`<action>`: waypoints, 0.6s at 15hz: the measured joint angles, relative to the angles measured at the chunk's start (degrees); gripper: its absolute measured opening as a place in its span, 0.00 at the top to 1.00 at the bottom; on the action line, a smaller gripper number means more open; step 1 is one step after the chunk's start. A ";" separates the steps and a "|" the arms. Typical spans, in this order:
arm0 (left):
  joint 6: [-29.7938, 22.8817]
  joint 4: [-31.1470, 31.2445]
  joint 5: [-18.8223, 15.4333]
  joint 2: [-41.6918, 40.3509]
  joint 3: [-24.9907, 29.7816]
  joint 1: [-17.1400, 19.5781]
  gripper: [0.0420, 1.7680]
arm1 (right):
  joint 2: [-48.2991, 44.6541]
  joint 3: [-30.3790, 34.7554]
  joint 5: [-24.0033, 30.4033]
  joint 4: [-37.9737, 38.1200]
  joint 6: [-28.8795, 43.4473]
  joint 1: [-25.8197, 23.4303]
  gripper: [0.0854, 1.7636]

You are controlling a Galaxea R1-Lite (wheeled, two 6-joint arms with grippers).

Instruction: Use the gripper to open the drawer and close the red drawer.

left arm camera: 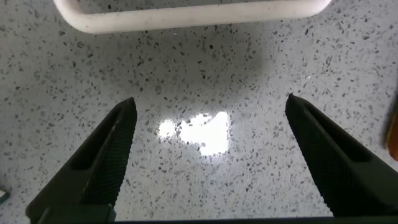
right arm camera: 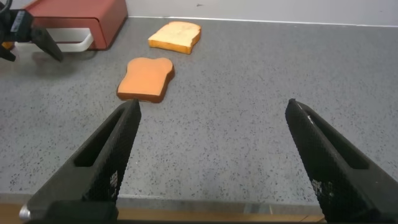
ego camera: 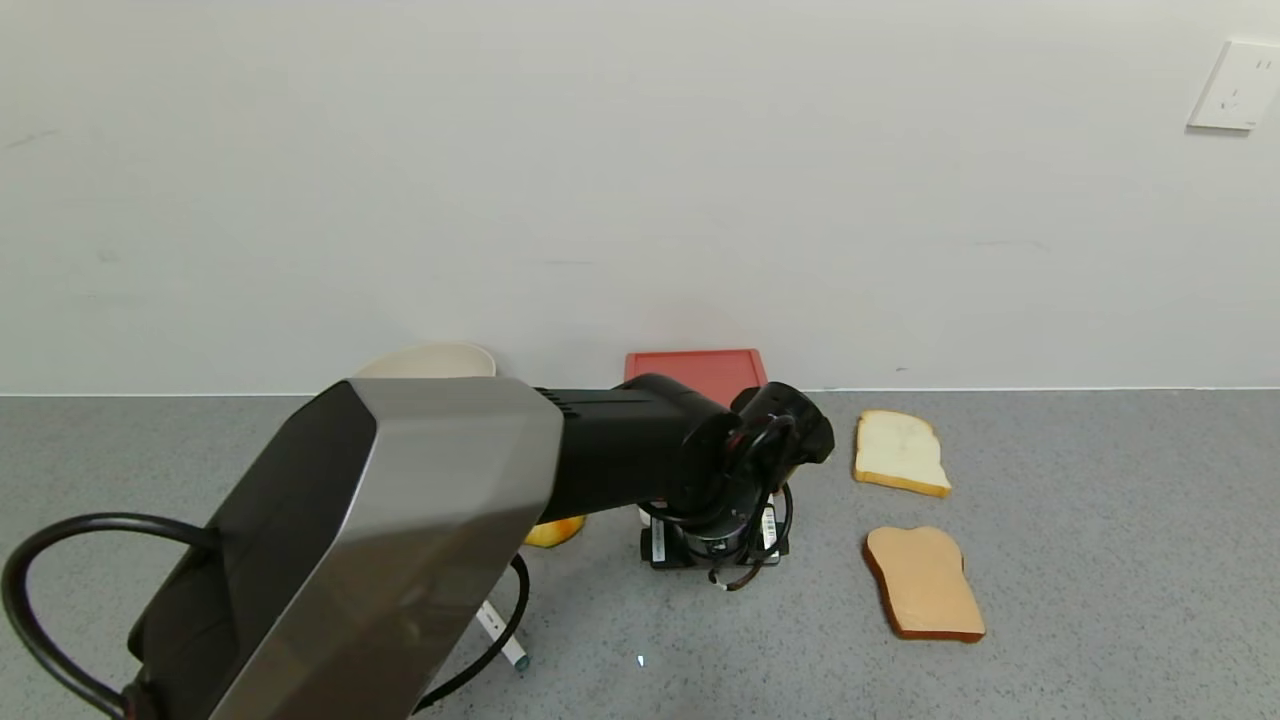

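Right now the left pincer [left arm camera: 205,162] hangs over the speckled tabletop [left arm camera: 205,81], jaws spread wide and holding nothing, with the white handle [left arm camera: 186,15] just ahead of its tips and lying crosswise to them. Behind it the drawer [ego camera: 697,368] sits against the wall, handle side toward the robot, long axis along the wall. Off to the right, the right pincer [right arm camera: 208,158] is also apart and farther from the drawer.

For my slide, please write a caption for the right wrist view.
Open right gripper above the counter; two bread slices and the red drawer lie beyond.
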 joint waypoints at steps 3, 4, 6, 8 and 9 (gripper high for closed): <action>0.52 -2.36 0.74 1.08 -0.11 0.10 0.03 | 0.00 0.00 0.00 0.00 0.00 0.00 0.03; 0.89 -3.02 1.85 1.39 -0.11 0.23 0.03 | 0.00 0.00 0.00 0.00 0.00 0.00 0.03; 2.29 -4.77 4.78 2.07 -0.11 0.63 0.03 | 0.00 0.00 0.00 0.00 0.00 0.00 0.03; 2.88 -6.36 6.23 2.65 -0.11 0.89 0.03 | 0.00 0.00 0.00 0.00 0.00 0.00 0.03; 3.25 -7.08 6.60 2.84 -0.11 1.02 0.03 | 0.00 0.00 -0.01 0.00 0.00 0.00 0.03</action>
